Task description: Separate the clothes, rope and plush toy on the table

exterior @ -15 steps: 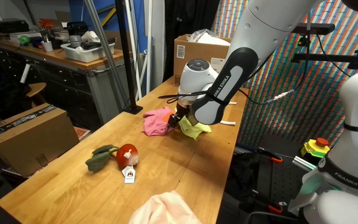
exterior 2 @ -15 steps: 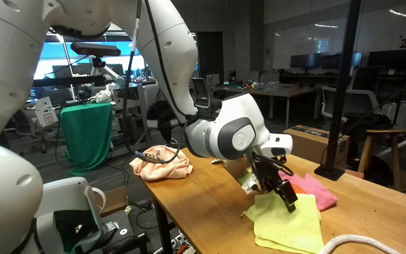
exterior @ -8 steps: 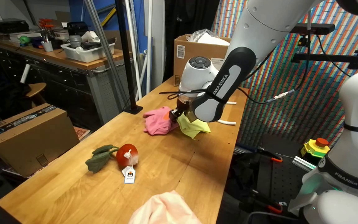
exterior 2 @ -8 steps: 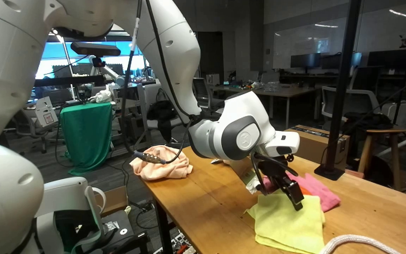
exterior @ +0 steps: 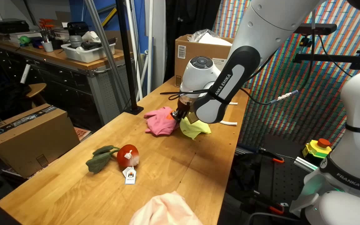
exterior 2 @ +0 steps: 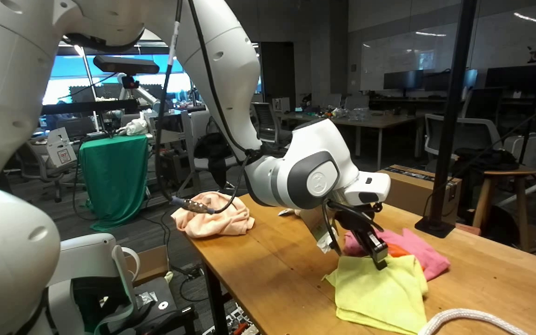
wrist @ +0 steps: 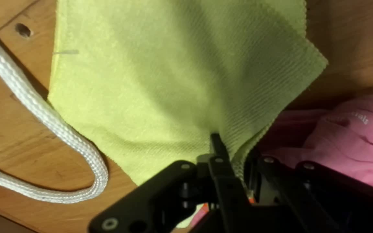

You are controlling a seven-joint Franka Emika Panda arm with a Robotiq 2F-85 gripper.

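Pinching a bit of the yellow cloth [wrist: 125,74], the hand [wrist: 235,150] is low over the worktop [exterior: 161,172]. The yellow cloth lies between the pink cloth [wrist: 355,142] and the white rope [wrist: 101,174]. The red toy [exterior: 124,157] and the peach cloth [exterior 2: 217,226] are well away from these.

The yellow cloth [wrist: 134,74] lay folded on the tabletop [exterior: 83,193], one edge curled upward beside the pink cloth [exterior: 160,122], which was crumpled and bore white lettering. The braided white rope [wrist: 101,174] curved in a U just beside another of the yellow edges. The peach cloth [exterior 2: 207,225] was heaped at the tabletop's edge, well apart. The round red plush toy [exterior: 127,157], green-leaved and tagged, rested on its side, away from the cloths.
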